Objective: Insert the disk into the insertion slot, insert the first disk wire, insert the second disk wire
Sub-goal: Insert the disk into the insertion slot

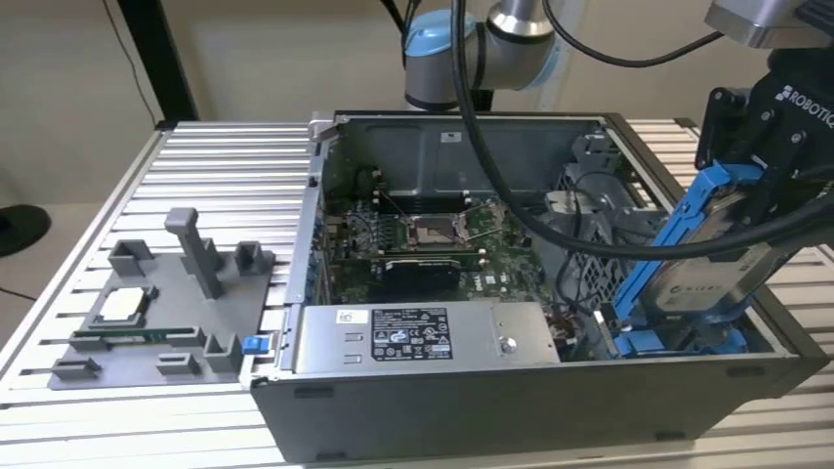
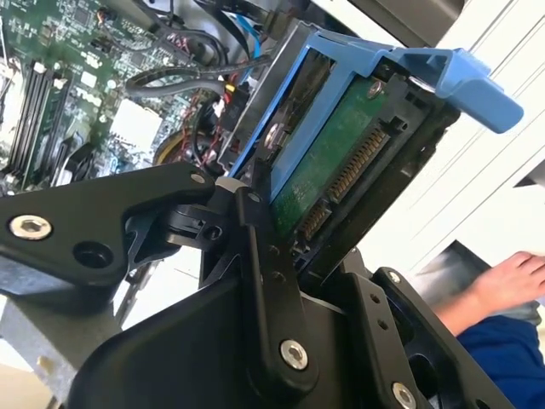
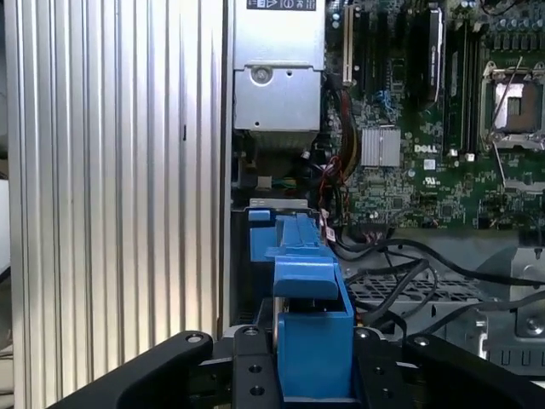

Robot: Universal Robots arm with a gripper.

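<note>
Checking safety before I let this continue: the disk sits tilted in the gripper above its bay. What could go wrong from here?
1. The disk, held tilted by the gripper, may jam on the blue rails of the insertion slot.
2. Black cables beside the slot could get pinched.
3. A person's hand nearby might enter the arm's path.

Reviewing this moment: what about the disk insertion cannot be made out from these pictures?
- Lower end of the silver-grey disk in its bright blue plastic carrier, held by the black gripper: the dark grey case wall hides it in the exterior view, so entry into the grey perforated-metal insertion slot is unclear.
- Slot mouth: covered by the carrier in the first wrist view.
- Disk wires: indistinguishable among the tangled black cables.
</note>
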